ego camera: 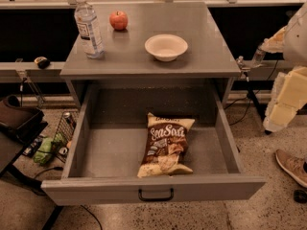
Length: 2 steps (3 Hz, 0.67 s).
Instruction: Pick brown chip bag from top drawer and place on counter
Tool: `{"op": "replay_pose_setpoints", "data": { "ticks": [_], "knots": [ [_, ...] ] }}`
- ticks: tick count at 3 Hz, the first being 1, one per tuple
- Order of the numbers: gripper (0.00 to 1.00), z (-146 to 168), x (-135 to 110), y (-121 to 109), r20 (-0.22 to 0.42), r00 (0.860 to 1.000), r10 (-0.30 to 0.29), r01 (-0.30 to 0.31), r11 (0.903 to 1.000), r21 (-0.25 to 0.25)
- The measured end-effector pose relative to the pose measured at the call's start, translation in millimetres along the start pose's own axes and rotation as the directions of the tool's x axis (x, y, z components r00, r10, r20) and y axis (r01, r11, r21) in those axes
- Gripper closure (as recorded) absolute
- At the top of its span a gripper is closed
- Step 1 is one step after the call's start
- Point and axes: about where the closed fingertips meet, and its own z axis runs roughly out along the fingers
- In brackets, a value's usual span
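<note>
Three items occupy the counter (201, 56): bottle (89, 28), apple (118, 20) and bowl (166, 47). A careless placement could knock any of them. The chip bag (165, 147) lies flat in the open top drawer (153, 188), near its front wall. My hand (288, 99) hangs at the right, outside the drawer; it is open. Risks: the crinkly bag slipping, or my hand striking the drawer's right wall on entry.

Brown chip bag (165, 147) in open top drawer (96, 189), pincer (286, 104) right of counter (129, 56)
</note>
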Motion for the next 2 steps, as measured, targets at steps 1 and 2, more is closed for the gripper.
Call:
{"op": "replay_pose_setpoints", "data": {
  "ticks": [1, 2],
  "knots": [
    [0.0, 0.0, 0.0, 0.0, 0.0, 1.0, 0.0, 0.0, 1.0, 0.0],
    [0.0, -2.0, -4.9, -1.2, -0.027, 0.997, -0.075, 0.076, 0.9969, 0.022]
  ]
}}
